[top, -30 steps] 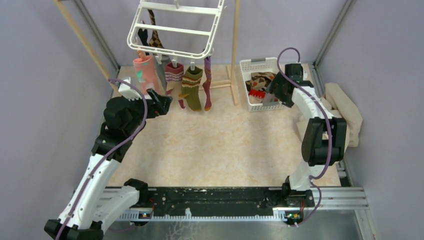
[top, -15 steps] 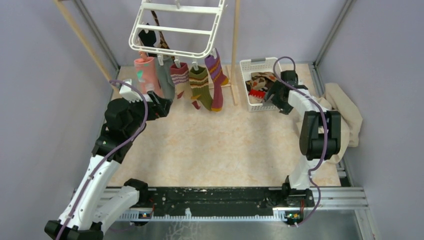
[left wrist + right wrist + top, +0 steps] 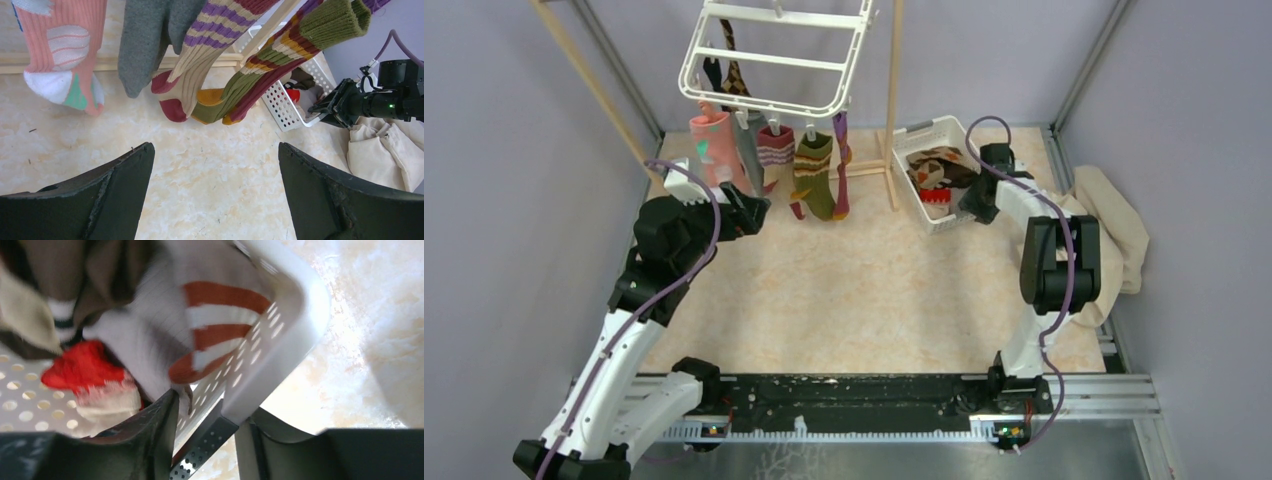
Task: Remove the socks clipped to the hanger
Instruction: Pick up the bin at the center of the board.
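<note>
1. Your left hand (image 3: 215,200) is standing wide open and holding nothing, with the bare counter (image 3: 210,145) lying between its fingers.
2. Just ahead of it the socks (image 3: 200,60) are hanging in a row: the pink sock (image 3: 60,45) to its left, the grey sock (image 3: 145,45) and maroon-striped sock (image 3: 192,75) straight ahead, and the olive-striped sock (image 3: 280,65) to its right. None is touching the fingers.
3. They are looking soft, light and limp. Expect them to be stretching rather than resisting, so be taking hold high on the leg, close under the clip.
4. Above them the hanger (image 3: 769,60) is hanging tilted and is likely to sway under a pull.
5. Far to the right, your right hand (image 3: 210,450) is sitting half-closed astride the wall of the white basket (image 3: 295,315). Whether it is clamping the wall, you cannot tell.
</note>
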